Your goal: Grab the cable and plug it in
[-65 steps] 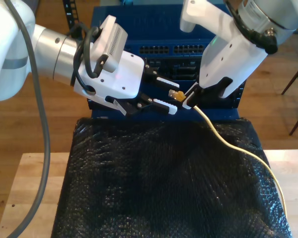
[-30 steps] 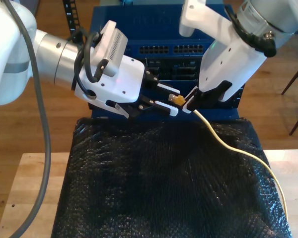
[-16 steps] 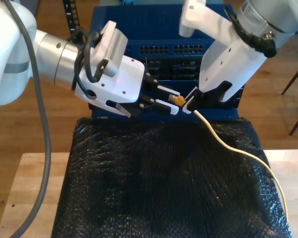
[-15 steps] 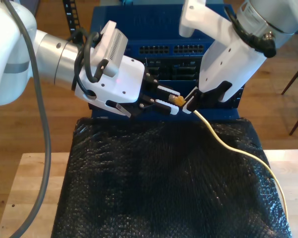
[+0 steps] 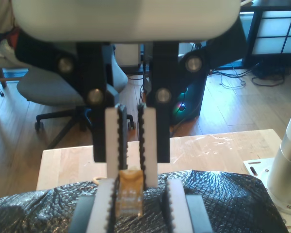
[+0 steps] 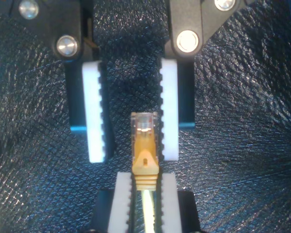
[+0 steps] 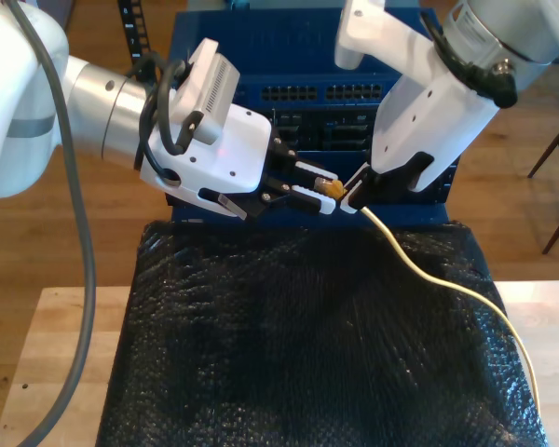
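Exterior view: my second end effector (image 7: 355, 193) grasping cable (image 7: 430, 271), my first end effector (image 7: 314, 189) open before blue rack (image 7: 298, 39).

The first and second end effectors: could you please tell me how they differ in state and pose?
My second end effector is shut on the cable just behind its plug; my first end effector is open, with its pads either side of that plug. In the exterior view the second reaches in steeply from the right, the first more level from the left. Both have white ribbed pads and meet at the plug.
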